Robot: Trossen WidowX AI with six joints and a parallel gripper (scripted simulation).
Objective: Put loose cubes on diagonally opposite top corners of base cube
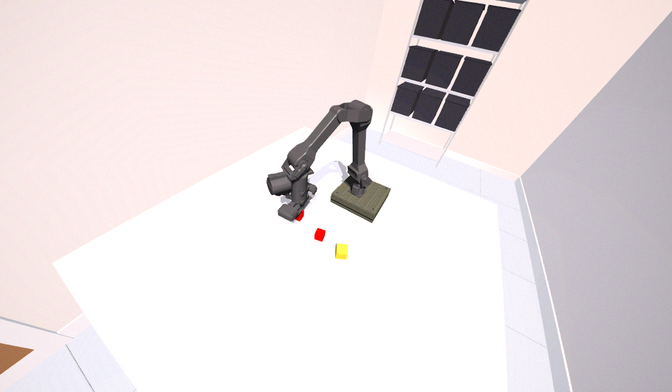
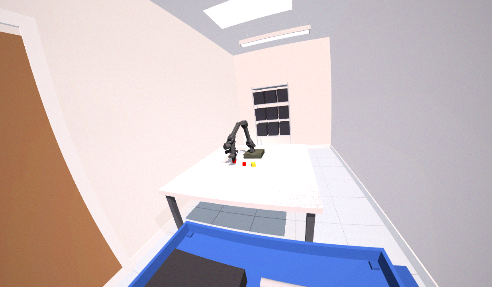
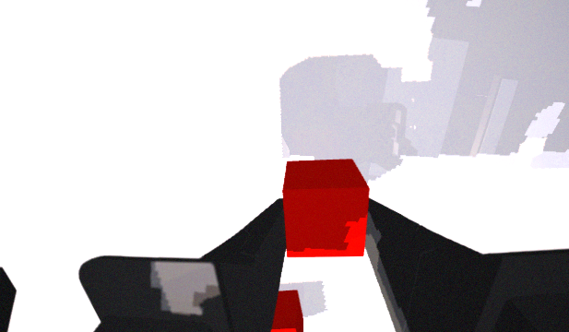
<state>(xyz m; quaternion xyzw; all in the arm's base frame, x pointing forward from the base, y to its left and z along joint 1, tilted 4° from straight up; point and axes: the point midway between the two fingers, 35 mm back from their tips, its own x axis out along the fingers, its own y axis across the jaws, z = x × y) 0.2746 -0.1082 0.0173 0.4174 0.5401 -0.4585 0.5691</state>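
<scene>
Gripper: the gripper (image 1: pixel 298 216) (image 2: pixel 234 161) (image 3: pixel 322 206) is pointing down at the table, its fingers standing partly open and pressing on the two sides of a red cube.
Held cube: this first red cube (image 1: pixel 300 215) (image 2: pixel 234 161) (image 3: pixel 325 221) is sitting squarely between the fingertips; whether it is touching the table or hanging just above, I cannot tell.
Second red cube: the other cube (image 1: pixel 319 234) (image 2: pixel 244 164) (image 3: pixel 289 311) is lying flat on the table, standing between the held cube and the yellow one, apart from both; the wrist view is showing only part of it, behind a finger.
Yellow cube: the base cube (image 1: pixel 341 251) (image 2: pixel 253 164) is resting on the table at the end of the row, and neither red cube is sitting on it.
Arm: the dark arm (image 1: pixel 323 129) (image 2: pixel 246 132) is rising from a wooden block (image 1: pixel 377 196) (image 2: pixel 259 152), bending over at the top and reaching down to the held cube.
Table: the white table (image 1: pixel 279 292) (image 2: pixel 240 185) (image 3: pixel 104 115) is carrying the block and cubes, and a grey shadow is spreading beyond the held cube in the wrist view.
Shelf: a shelf rack (image 1: pixel 455 44) (image 2: pixel 271 105) is standing by the far wall, holding rows of black bins.
Tray: a blue tray (image 2: pixel 276 241) is filling the near side of the exterior view, with a dark box (image 2: pixel 201 271) lying inside.
</scene>
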